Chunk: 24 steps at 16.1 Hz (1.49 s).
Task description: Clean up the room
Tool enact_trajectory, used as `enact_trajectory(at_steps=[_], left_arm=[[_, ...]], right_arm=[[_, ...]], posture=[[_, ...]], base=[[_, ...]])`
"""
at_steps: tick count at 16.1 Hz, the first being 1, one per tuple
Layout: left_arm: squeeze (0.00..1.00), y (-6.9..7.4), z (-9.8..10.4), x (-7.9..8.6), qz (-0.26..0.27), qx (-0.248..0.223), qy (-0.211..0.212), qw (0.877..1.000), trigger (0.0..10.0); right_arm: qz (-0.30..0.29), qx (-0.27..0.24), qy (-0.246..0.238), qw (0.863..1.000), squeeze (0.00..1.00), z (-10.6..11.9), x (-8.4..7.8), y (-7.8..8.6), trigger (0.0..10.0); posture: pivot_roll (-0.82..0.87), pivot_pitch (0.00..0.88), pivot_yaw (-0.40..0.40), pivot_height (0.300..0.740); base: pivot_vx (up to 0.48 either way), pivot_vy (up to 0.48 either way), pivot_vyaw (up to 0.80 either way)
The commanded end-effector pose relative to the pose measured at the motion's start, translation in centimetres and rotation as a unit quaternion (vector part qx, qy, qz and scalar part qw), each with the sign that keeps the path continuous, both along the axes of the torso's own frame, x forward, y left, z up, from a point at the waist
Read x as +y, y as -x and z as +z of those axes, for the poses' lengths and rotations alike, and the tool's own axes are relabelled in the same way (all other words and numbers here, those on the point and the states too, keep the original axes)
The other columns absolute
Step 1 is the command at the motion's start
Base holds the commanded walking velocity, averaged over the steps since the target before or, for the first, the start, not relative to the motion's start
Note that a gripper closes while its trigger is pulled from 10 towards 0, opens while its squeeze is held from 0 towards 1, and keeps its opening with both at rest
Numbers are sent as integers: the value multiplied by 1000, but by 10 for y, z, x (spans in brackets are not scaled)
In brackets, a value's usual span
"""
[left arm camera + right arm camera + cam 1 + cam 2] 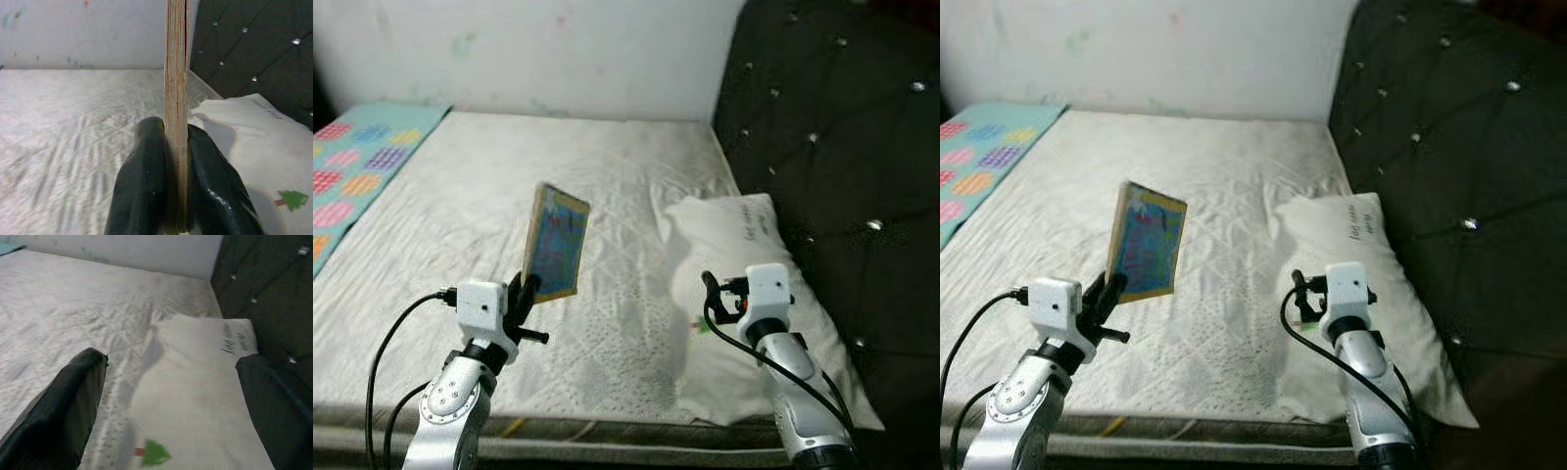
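Left pincer [523, 292]: pressed tight on the bottom edge of a thin book [555, 244]. In the left wrist view both black fingers [143, 186] are seen squeezing the book's edge.
Book: held up in the air above the bed [460, 196], standing nearly upright and a little tilted. A bright blue and yellow cover is seen, and the edges look worn and brown.
Right pincer [713, 296]: spread wide, nothing is held. It hangs high over the pillow [744, 294].
Pillow: white, soft and flat, with a small green tree [155, 453] printed on it. It is laid at the right side of the bed, next to the headboard [842, 127].
Bed: covered with a white, wrinkled sheet.
Headboard: dark, padded, dotted with shiny buttons.
Blanket [357, 157]: colourful squares, laid along the bed's left side.
Wall [558, 49]: plain white, behind the bed.
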<state>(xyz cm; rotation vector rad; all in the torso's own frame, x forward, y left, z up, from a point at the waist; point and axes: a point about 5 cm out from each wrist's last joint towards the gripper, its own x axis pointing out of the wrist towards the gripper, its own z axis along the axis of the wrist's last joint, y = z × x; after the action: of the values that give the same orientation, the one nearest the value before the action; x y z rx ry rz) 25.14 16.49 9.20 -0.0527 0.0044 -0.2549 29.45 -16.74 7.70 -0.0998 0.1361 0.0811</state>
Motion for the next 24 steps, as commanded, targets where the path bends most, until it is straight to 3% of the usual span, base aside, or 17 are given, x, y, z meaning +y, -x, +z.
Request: enact_trajectory(at_steps=[1, 21, 22, 24], left_arm=[[0, -4, 11, -11, -22, -27, 8, 999, 10000], [0, -7, 6, -7, 9, -5, 3, 1000, 10000], [0, -11, 3, -2, 21, 19, 36, 999, 10000], [0, -21, 2, 16, 73, 62, 145, 985, 10000]], right_arm=[[-18, -7, 1, 1000, 0, 4, -11, -1, 10000], [-11, -3, 8, 1000, 0, 4, -9, -2, 10000], [-11, -4, 9, 1000, 0, 4, -10, -2, 10000], [-14, -7, 12, 1000, 0, 6, -13, -2, 10000]], posture=[[-94, 0, -20, 740], [-93, 0, -25, 740], [-95, 0, -27, 740], [-96, 0, -33, 740]], base=[[322, 0, 0], [29, 0, 80], [0, 0, 0], [0, 0, 0]])
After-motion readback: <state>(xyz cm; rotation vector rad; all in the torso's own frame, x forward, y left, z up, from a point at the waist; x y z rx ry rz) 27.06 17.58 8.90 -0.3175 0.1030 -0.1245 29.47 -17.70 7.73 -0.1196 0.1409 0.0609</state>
